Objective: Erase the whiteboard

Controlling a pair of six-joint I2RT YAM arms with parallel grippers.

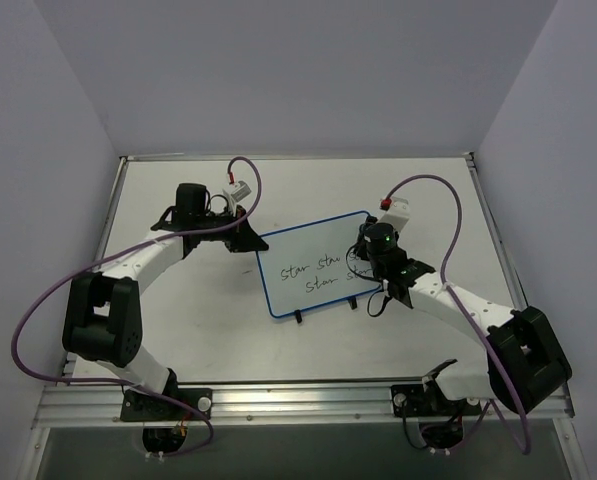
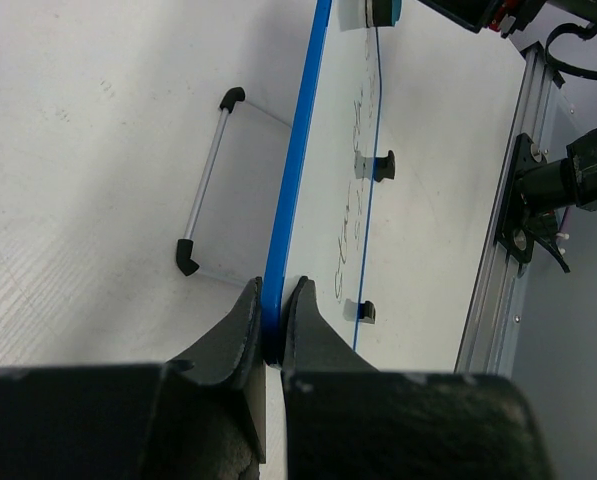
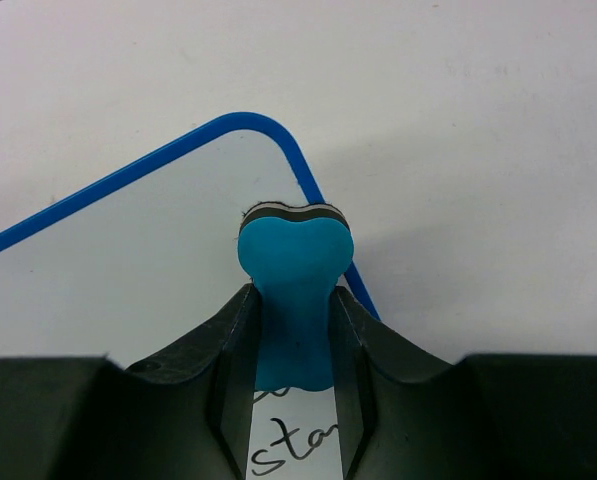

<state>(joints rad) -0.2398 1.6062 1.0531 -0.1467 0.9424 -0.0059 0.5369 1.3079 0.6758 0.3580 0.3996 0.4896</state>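
Two handwritten lines [image 1: 316, 272], blue-rimmed whiteboard [image 1: 300, 248], rounded corners

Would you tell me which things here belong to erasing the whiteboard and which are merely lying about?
In the job: whiteboard with black handwriting; blue eraser, in the right gripper; left gripper, clamped on the board's blue rim.
Just there: purple cables; table; metal rail at the near edge.

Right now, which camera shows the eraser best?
Right wrist: the eraser sits centred, pinched in the right hand. Left wrist catches only a sliver at its top edge; the top view hides it under that hand.
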